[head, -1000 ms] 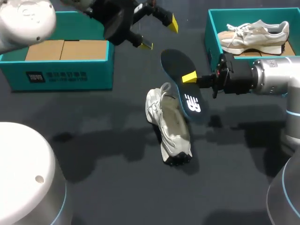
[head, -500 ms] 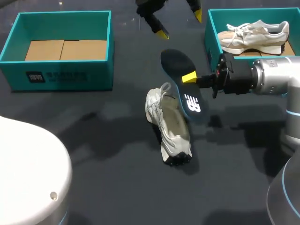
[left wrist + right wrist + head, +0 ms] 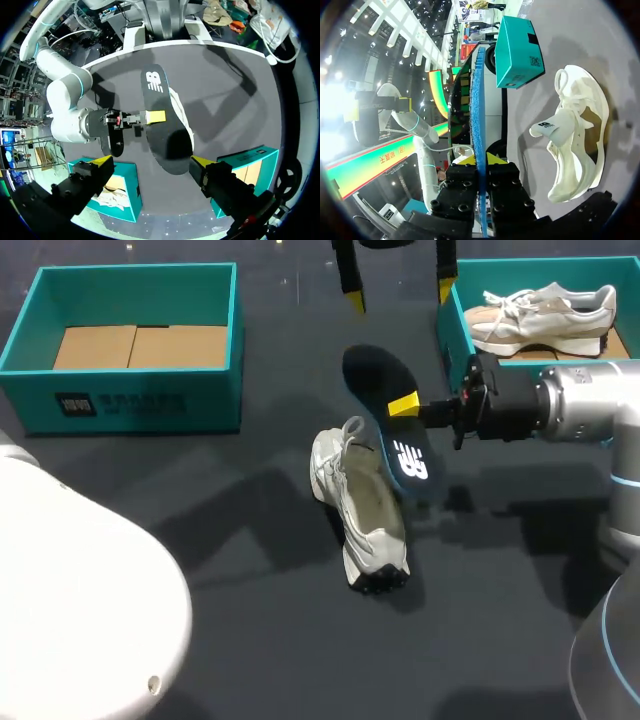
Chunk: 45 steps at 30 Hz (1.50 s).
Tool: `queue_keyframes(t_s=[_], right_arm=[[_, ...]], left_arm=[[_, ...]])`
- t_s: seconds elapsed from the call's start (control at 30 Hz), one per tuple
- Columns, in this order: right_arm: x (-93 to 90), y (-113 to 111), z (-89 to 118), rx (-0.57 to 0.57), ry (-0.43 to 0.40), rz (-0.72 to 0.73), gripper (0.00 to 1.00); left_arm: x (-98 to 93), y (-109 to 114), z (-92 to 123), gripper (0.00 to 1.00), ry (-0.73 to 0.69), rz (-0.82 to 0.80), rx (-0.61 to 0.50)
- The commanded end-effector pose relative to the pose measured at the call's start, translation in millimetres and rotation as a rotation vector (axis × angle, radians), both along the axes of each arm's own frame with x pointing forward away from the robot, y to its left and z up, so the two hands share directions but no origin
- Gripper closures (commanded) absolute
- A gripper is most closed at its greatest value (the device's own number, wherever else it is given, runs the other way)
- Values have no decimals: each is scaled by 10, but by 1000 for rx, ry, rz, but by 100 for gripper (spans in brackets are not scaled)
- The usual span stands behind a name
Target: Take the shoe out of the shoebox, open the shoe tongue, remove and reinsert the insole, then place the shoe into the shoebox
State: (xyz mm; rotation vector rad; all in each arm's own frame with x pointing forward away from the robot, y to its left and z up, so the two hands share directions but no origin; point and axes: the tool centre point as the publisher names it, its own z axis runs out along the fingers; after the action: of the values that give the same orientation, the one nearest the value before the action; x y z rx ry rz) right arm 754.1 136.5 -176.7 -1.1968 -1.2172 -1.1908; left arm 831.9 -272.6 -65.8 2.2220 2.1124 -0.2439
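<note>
Currently the right pincer (image 3: 405,405) is clenched on the insole (image 3: 385,410), one yellow-tipped finger on each face, gripping it near mid-length. The insole hangs above the dark tabletop (image 3: 240,640), dark face toward the head camera and blue edge showing in the right wrist view. The white shoe (image 3: 362,508) lies on the tabletop just beside and below the insole, tongue pulled open; contact between the two cannot be judged. The left pincer (image 3: 398,295) hovers over the far side of the tabletop, released, fingers spread wide with nothing between them. The left shoebox (image 3: 120,400) shows only a cardboard floor. The right shoebox (image 3: 446,310) holds a second shoe (image 3: 540,312).
</note>
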Motion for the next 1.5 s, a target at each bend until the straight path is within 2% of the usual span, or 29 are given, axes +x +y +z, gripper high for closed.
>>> queue_keyframes(t_s=[0.03, 0.23, 0.4, 0.7, 0.97, 1.03, 1.1, 1.5], right_arm=[[-4, 7, -4, -1, 0, -1, 100], [-4, 7, -4, -1, 0, -1, 100], [-4, 7, -4, -1, 0, -1, 100], [-4, 7, -4, -1, 0, -1, 100], [-4, 7, -4, -1, 0, -1, 100], [-4, 7, -4, -1, 0, -1, 100], [-4, 7, -4, -1, 0, -1, 100], [-4, 7, -4, -1, 0, -1, 100]], left_arm=[[-7, -15, -3, 0, -14, -1, 202], [-31, 71, -20, 0, -19, 39, 164], [-71, 197, -52, 0, 1, 60, 64], [-212, 499, -193, 0, 34, 73, -280], [-289, 764, -198, 0, -1, 168, -567], [-310, 868, -206, 0, -13, 223, -732], [-323, 967, -245, 0, -22, 274, -822], [-330, 988, -272, 0, -33, 286, -800]])
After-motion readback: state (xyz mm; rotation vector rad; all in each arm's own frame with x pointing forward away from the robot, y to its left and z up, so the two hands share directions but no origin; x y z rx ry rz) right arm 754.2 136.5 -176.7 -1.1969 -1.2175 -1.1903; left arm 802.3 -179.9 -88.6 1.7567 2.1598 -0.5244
